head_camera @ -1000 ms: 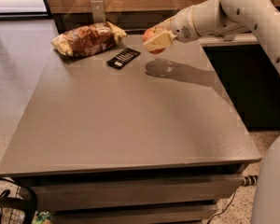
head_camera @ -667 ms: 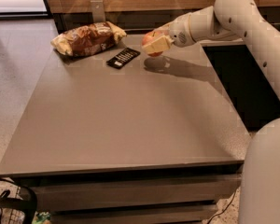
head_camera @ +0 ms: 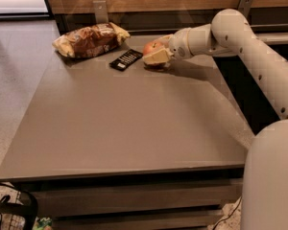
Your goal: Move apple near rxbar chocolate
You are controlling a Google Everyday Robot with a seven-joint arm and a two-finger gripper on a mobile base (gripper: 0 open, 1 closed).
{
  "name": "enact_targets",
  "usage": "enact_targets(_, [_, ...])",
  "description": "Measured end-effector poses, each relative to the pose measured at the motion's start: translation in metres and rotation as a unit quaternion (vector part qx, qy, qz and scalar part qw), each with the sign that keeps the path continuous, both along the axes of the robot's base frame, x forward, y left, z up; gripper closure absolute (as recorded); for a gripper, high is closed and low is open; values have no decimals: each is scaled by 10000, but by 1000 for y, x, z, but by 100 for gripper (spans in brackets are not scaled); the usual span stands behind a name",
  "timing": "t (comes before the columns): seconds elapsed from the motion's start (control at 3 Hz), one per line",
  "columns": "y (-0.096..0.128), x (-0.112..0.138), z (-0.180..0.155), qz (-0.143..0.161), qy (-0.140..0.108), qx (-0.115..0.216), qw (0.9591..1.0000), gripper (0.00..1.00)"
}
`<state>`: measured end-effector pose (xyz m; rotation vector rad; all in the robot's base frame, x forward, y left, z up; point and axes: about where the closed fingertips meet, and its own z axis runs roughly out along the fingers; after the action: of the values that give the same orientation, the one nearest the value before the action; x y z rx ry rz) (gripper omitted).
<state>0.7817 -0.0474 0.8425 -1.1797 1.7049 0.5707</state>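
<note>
The red-orange apple (head_camera: 152,47) sits between the fingers of my gripper (head_camera: 156,54) at the far side of the grey table (head_camera: 125,123). The gripper is shut on the apple, low over the tabletop, with a dark shadow just under it; I cannot tell whether the apple touches the table. The rxbar chocolate (head_camera: 126,59), a flat black wrapper with white print, lies on the table just left of the apple, a short gap away. My white arm (head_camera: 240,37) reaches in from the right.
A big crinkled brown-and-yellow snack bag (head_camera: 90,39) lies at the far left corner, behind the bar. A wooden wall with metal brackets (head_camera: 100,9) runs behind the table. A dark basket (head_camera: 12,212) stands on the floor at bottom left.
My gripper has carried the apple down and slightly left, from hanging above the table to low by the black bar.
</note>
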Motion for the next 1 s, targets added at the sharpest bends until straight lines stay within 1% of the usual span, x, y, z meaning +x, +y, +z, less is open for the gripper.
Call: enact_targets(1.0, [1, 0, 3, 5, 1, -4, 10000, 31])
